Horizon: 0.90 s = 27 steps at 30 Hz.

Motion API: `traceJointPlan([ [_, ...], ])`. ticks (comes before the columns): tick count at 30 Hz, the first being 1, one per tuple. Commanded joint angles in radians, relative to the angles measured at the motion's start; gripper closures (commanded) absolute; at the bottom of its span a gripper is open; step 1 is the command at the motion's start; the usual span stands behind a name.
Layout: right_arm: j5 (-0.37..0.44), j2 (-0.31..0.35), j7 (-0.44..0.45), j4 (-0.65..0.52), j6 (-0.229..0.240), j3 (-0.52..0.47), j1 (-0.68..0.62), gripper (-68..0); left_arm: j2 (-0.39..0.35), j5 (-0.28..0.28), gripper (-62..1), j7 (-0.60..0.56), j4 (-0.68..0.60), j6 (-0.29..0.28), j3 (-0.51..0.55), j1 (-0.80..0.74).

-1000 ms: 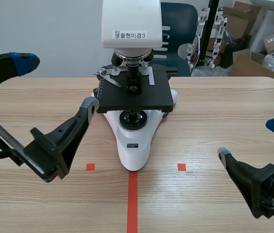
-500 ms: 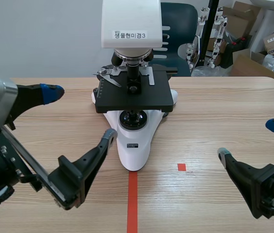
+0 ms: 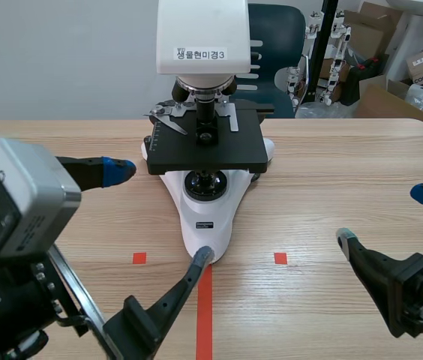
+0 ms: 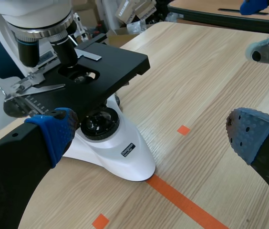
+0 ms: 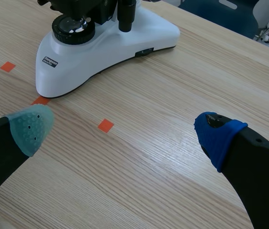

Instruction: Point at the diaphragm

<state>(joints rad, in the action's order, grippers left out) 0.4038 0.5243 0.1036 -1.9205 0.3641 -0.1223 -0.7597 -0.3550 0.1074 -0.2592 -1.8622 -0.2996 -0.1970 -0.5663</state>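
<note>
Diaphragm: black round unit on the microscope base, under the stage, mid-table. Left gripper is spread wide and holds nothing. In the scene view the diaphragm sits at about 2 o'clock from its midpoint. Blue pad is at the diaphragm's 9 o'clock; contact can't be confirmed. Grey pad is at its 6 o'clock, by the base's front tip. Right gripper is also spread, well apart at 3–4 o'clock.

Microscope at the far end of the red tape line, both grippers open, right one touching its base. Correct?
No: the right gripper is clear of the microscope base; the right wrist view shows bare table between them. Otherwise right: microscope at the tape line's end, left gripper open too.
</note>
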Motion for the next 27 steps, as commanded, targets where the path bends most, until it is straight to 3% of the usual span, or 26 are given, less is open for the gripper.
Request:
traceJointPlan([
  [1, 0.008, 0.013, 0.014, -0.008, 0.003, -0.001, 0.009, -67.9, 0.002, -0.014, -62.3, -0.013, -0.006, 0.002, 0.006, 0.017],
  [4, 0.008, 0.013, 0.014, -0.008, 0.003, -0.001, 0.009, -67.9, 0.003, -0.046, -62.3, -0.013, -0.001, 0.006, 0.006, 0.042],
  [11, 0.008, 0.013, 0.014, -0.008, 0.003, -0.001, 0.009, -67.9, 0.003, -0.048, -62.3, -0.014, 0.048, 0.034, 0.006, 0.089],
  [15, 0.008, 0.013, 0.014, -0.008, 0.003, -0.001, 0.009, -67.9, 0.003, -0.048, -62.3, -0.021, 0.08, 0.077, -0.003, 0.115],
  [25, 0.008, 0.013, 0.014, -0.008, 0.003, -0.001, 0.009, -67.9, -0.017, -0.05, -62.3, -0.069, 0.252, 0.08, 0.011, 0.124],
  [27, 0.008, 0.013, 0.014, -0.008, 0.003, -0.001, 0.009, -67.9, -0.027, -0.093, -62.3, -0.11, 0.289, 0.08, 0.025, 0.122],
])
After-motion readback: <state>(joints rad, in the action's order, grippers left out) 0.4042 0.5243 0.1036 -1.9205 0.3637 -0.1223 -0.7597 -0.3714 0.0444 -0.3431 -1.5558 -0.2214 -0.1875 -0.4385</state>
